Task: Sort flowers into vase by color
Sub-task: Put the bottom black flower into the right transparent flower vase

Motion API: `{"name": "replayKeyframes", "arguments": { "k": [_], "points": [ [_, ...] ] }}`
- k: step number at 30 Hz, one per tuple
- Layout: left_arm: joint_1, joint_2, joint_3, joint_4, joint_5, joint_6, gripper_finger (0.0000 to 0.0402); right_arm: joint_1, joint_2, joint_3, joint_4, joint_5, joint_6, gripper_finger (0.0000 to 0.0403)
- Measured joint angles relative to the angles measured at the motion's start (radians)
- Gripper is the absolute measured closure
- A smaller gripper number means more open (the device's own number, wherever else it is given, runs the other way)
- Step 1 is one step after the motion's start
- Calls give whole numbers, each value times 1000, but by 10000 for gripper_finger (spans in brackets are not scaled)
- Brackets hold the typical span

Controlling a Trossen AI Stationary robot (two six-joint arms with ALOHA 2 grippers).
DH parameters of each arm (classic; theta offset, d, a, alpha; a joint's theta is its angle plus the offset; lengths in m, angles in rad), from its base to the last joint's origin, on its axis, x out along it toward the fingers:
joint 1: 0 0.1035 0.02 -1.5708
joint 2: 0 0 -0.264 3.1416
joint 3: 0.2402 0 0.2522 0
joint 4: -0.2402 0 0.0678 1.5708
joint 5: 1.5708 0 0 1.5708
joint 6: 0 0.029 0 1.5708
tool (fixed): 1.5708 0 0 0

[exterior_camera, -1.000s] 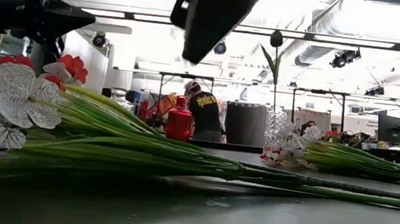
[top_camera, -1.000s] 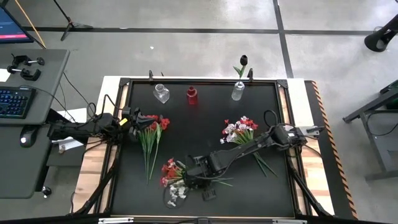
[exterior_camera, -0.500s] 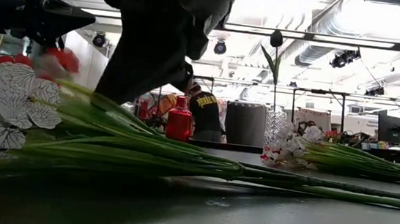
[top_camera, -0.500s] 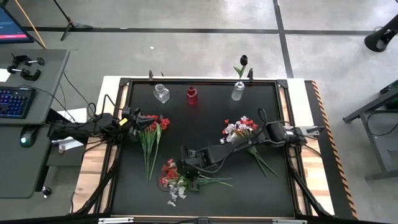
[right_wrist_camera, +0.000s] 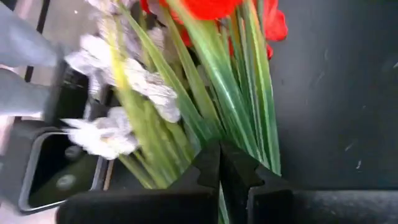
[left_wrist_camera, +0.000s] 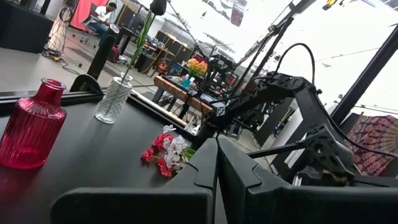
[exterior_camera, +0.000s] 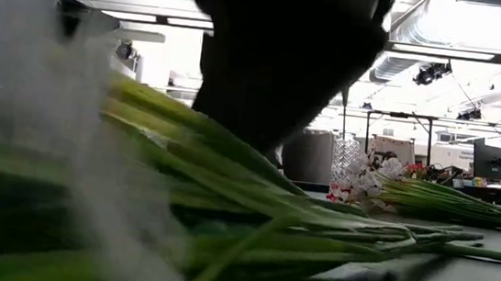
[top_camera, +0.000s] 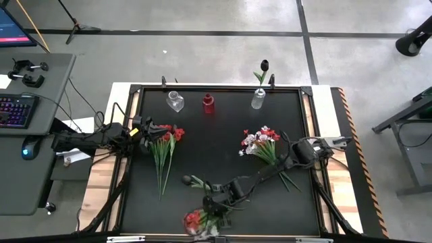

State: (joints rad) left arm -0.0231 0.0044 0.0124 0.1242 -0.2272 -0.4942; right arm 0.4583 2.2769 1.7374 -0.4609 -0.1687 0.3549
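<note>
Three bunches of flowers lie on the black table. The near bunch (top_camera: 199,219), with red and white blossoms, lies at the near edge, and my right gripper (top_camera: 217,202) is shut at its green stems (right_wrist_camera: 205,93). A second bunch (top_camera: 164,145) lies just in front of my left gripper (top_camera: 145,128), which waits shut at the left edge. A third bunch (top_camera: 260,143) lies at the right, partly under my right arm. At the far edge stand a clear vase (top_camera: 175,102), a red vase (top_camera: 208,103) and a clear vase holding a black flower (top_camera: 258,98). My right gripper has its shut fingertips (right_wrist_camera: 211,155) against the near bunch's green stems (right_wrist_camera: 214,127), a little behind the blossoms. The fingers slant down from the table's far right and lie roughly along the stems. Stems are pinched between them.
The table's raised frame (top_camera: 202,237) runs right in front of the near bunch's blossoms. A black flower with green leaves (top_camera: 191,181) lies beside my right arm. The middle of the table between the bunches and the vases is bare.
My right gripper has sunk and gone toward the table's near edge. The near bunch has slid with it toward that edge and turned about. Its blossoms now lie at the near frame, its stems point back toward the far right.
</note>
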Motion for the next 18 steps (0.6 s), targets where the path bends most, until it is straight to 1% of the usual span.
{"name": "replayKeyframes", "arguments": {
  "k": [4, 8, 13, 15, 18],
  "points": [
    [0, 0, 0, 0, 0, 0, 402, -18, -45, 0, -7, 23, -41, 403],
    [0, 0, 0, 0, 0, 0, 402, -60, -70, 1, -3, 84, -49, 403],
    [0, 0, 0, 0, 0, 0, 402, -124, -75, 1, 16, 90, 19, 398],
    [0, 0, 0, 0, 0, 0, 401, -138, -65, 1, 10, 65, 22, 379],
    [0, 0, 0, 0, 0, 0, 402, -140, -63, 0, 5, 55, 7, 325]
  ]
}}
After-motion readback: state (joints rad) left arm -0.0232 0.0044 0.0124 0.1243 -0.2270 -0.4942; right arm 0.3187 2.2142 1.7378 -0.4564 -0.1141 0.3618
